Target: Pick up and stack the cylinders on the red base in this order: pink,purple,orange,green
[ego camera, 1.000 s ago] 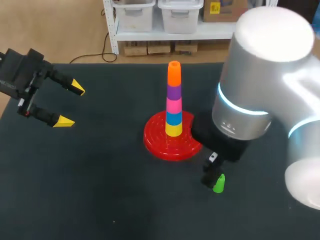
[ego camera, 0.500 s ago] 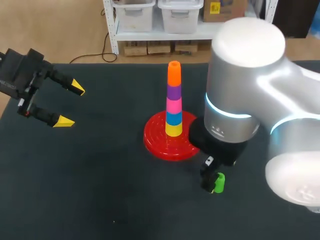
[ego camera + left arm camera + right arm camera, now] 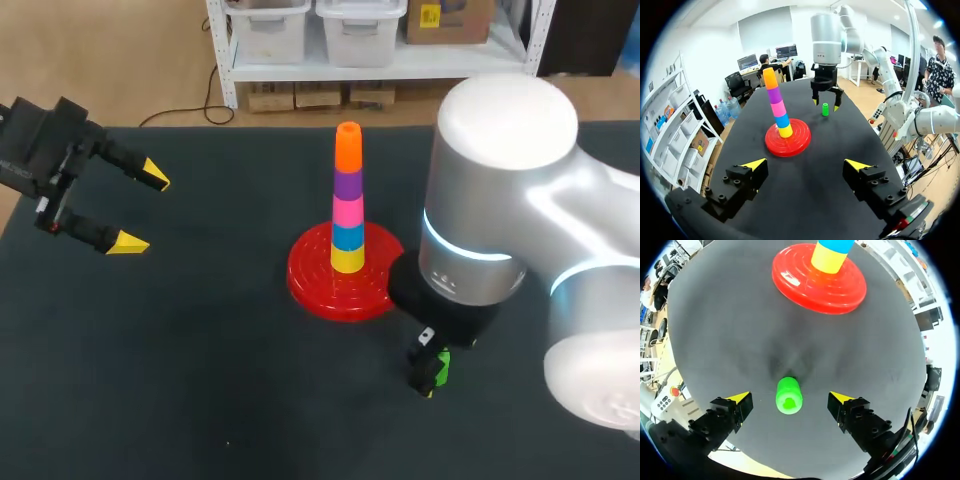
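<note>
Head view: red base (image 3: 312, 283), dark tabletop (image 3: 190, 390)

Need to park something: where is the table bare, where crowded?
Bare: between the left gripper and the red base, and the near strip before it. Crowded: beside the base, where the right gripper straddles the green cylinder.

A robotics lab: the silver right arm (image 3: 500, 200) stands over a black tabletop (image 3: 200, 380), with white shelving (image 3: 225, 60) of plastic bins (image 3: 265, 25) and desks with monitors (image 3: 785, 51) around it.
</note>
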### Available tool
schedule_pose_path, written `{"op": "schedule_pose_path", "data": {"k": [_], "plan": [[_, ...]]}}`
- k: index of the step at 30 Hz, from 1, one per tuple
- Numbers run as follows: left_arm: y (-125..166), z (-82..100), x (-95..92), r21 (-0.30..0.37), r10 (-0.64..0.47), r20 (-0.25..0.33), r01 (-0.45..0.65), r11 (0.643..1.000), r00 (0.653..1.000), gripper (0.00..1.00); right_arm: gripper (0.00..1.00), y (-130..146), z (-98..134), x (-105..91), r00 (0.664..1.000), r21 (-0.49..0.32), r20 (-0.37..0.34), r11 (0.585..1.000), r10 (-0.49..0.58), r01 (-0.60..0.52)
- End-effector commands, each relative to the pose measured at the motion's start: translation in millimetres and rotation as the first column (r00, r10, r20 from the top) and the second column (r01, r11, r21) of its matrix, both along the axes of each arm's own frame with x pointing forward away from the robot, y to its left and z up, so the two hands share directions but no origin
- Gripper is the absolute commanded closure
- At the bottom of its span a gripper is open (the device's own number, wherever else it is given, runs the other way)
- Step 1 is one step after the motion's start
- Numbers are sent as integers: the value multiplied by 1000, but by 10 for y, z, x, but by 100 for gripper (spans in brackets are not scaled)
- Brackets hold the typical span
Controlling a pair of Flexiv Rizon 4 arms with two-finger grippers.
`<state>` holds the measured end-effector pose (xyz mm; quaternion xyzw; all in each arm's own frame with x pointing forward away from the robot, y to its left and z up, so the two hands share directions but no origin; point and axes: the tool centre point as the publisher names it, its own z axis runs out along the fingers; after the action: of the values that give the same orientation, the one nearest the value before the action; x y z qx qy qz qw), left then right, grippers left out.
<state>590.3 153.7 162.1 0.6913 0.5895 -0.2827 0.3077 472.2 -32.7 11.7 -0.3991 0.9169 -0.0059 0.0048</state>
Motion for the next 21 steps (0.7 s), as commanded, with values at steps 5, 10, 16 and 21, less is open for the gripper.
{"op": "schedule_pose_path", "data": {"k": [5, 10, 16, 21], "plan": [[6, -13, -7, -4, 0, 5, 0, 1000, 1000, 0, 0, 68, -73, 27, 1000, 4, -8, 1000, 14, -14], [6, -13, -7, -4, 0, 5, 0, 1000, 1000, 0, 0, 71, -105, 45, 1000, 0, -11, 1000, 12, -12], [6, -13, -7, -4, 0, 5, 0, 1000, 1000, 0, 0, 56, -113, 52, 1000, -10, -14, 1000, 11, -11], [6, -13, -7, -4, 0, 5, 0, 1000, 1000, 0, 0, 41, -119, 49, 1000, -17, -16, 1000, 7, -7]]}}
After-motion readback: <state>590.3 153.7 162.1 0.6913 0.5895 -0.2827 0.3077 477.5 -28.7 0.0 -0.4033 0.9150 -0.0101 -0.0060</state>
